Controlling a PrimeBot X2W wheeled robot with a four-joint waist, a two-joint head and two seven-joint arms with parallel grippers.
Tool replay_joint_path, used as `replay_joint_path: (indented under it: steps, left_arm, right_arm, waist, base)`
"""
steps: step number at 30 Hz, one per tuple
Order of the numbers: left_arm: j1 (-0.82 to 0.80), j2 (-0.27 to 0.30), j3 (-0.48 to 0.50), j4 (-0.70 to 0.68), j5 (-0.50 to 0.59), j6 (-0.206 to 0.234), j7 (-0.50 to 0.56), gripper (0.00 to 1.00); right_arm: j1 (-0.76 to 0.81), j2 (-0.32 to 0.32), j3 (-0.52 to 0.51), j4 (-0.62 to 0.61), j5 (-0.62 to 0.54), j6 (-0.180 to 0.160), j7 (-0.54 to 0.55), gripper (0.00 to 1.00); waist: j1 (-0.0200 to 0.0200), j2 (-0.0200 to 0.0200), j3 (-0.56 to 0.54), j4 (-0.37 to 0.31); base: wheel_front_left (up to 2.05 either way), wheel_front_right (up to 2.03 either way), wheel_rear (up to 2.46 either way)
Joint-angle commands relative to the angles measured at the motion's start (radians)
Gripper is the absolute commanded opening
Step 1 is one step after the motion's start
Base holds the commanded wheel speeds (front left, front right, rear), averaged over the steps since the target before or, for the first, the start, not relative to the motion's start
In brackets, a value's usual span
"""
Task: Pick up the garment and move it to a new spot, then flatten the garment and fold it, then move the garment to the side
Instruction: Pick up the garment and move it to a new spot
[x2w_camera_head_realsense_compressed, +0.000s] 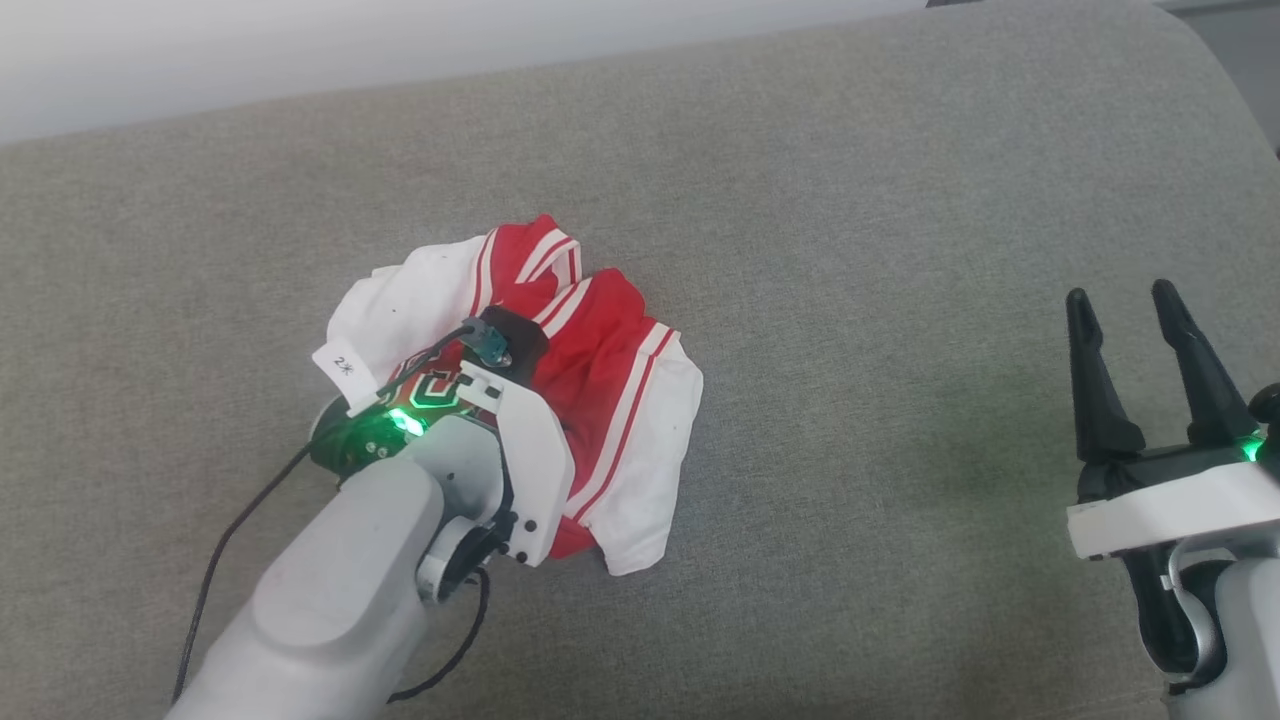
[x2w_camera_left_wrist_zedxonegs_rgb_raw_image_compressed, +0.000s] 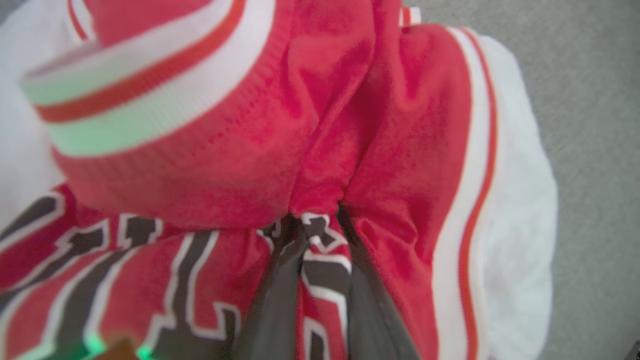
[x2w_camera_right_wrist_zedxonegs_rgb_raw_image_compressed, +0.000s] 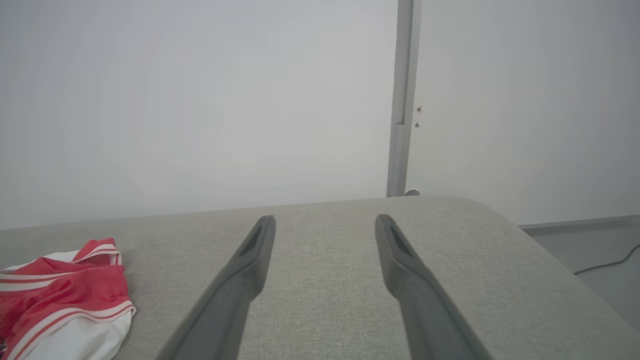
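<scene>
The garment (x2w_camera_head_realsense_compressed: 610, 350), a red jersey shirt with white sleeves and striped trim, lies crumpled left of the middle of a grey upholstered surface (x2w_camera_head_realsense_compressed: 850, 200). My left arm reaches down onto its near left part, and the wrist covers the fingers in the head view. In the left wrist view my left gripper (x2w_camera_left_wrist_zedxonegs_rgb_raw_image_compressed: 315, 225) is shut, pinching a fold of the garment (x2w_camera_left_wrist_zedxonegs_rgb_raw_image_compressed: 240, 165) at the black lettering. My right gripper (x2w_camera_head_realsense_compressed: 1118, 292) hovers open at the lower right, well apart from the shirt. The right wrist view shows the right gripper (x2w_camera_right_wrist_zedxonegs_rgb_raw_image_compressed: 325, 220) with nothing between its fingers and the garment (x2w_camera_right_wrist_zedxonegs_rgb_raw_image_compressed: 70, 290) far left.
A black cable (x2w_camera_head_realsense_compressed: 215, 560) trails from my left wrist, beside a white tag (x2w_camera_head_realsense_compressed: 343, 367). The grey surface rounds off at its right edge (x2w_camera_right_wrist_zedxonegs_rgb_raw_image_compressed: 525, 235), with floor and a cable (x2w_camera_right_wrist_zedxonegs_rgb_raw_image_compressed: 600, 265) beyond. A pale wall and a post (x2w_camera_right_wrist_zedxonegs_rgb_raw_image_compressed: 402, 100) stand behind.
</scene>
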Motion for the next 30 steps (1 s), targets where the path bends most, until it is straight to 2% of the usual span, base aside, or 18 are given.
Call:
replay_joint_path:
  steps: [1, 2, 3, 4, 10, 14, 21, 27, 30]
  left_arm:
    - [0.016, -0.009, -0.014, 0.036, -0.004, -0.009, -0.001, 0.09]
    - [0.012, -0.015, -0.019, 0.055, -0.005, -0.016, -0.007, 0.20]
    - [0.010, -0.024, -0.020, 0.068, -0.011, -0.024, -0.015, 0.42]
    - [0.007, -0.030, -0.018, 0.080, -0.016, -0.031, -0.022, 1.00]
    - [-0.022, -0.033, -0.005, 0.060, -0.024, -0.065, -0.107, 1.00]
    - [0.006, -0.001, 0.020, -0.002, -0.035, -0.074, -0.178, 1.00]
    - [0.112, 0.098, 0.111, -0.156, -0.050, -0.043, -0.328, 1.00]
    - [0.257, 0.191, 0.209, -0.267, -0.073, 0.006, -0.452, 1.00]
    - [0.314, 0.220, 0.239, -0.294, -0.082, 0.021, -0.481, 1.00]
  right_arm:
    - [-0.006, -0.004, 0.002, 0.007, 0.007, 0.000, -0.007, 1.00]
    - [-0.006, -0.006, 0.004, 0.009, 0.007, 0.000, -0.008, 1.00]
    - [-0.005, -0.007, 0.004, 0.010, 0.007, 0.000, -0.009, 1.00]
    - [-0.003, -0.008, 0.005, 0.013, 0.006, 0.000, -0.009, 1.00]
    - [0.020, -0.018, 0.002, 0.019, 0.004, 0.000, -0.005, 1.00]
    - [0.043, -0.020, -0.006, 0.018, 0.000, 0.000, 0.003, 1.00]
    - [0.092, -0.011, -0.035, 0.011, -0.010, 0.000, 0.016, 1.00]
    - [0.138, 0.003, -0.059, -0.003, -0.024, 0.000, 0.032, 1.00]
    - [0.154, 0.008, -0.069, -0.006, -0.029, 0.000, 0.037, 1.00]
  waist:
    - [0.0000, 0.0000, -0.004, 0.002]
    - [0.0000, 0.0000, -0.007, 0.005]
    - [0.0000, 0.0000, -0.012, 0.008]
    - [0.0000, 0.0000, -0.018, 0.012]
    - [0.0000, 0.0000, -0.073, 0.048]
    - [0.0000, 0.0000, -0.119, 0.077]
    - [0.0000, 0.0000, -0.194, 0.134]
    - [0.0000, 0.0000, -0.245, 0.179]
    - [0.0000, 0.0000, -0.259, 0.192]
  base:
    - [0.00, 0.00, 0.00]
    - [0.00, 0.00, 0.00]
    - [0.00, 0.00, 0.00]
    - [0.00, 0.00, 0.00]
    - [0.00, 0.00, 0.00]
    - [0.00, 0.00, 0.00]
    - [0.00, 0.00, 0.00]
    - [0.00, 0.00, 0.00]
    - [0.00, 0.00, 0.00]
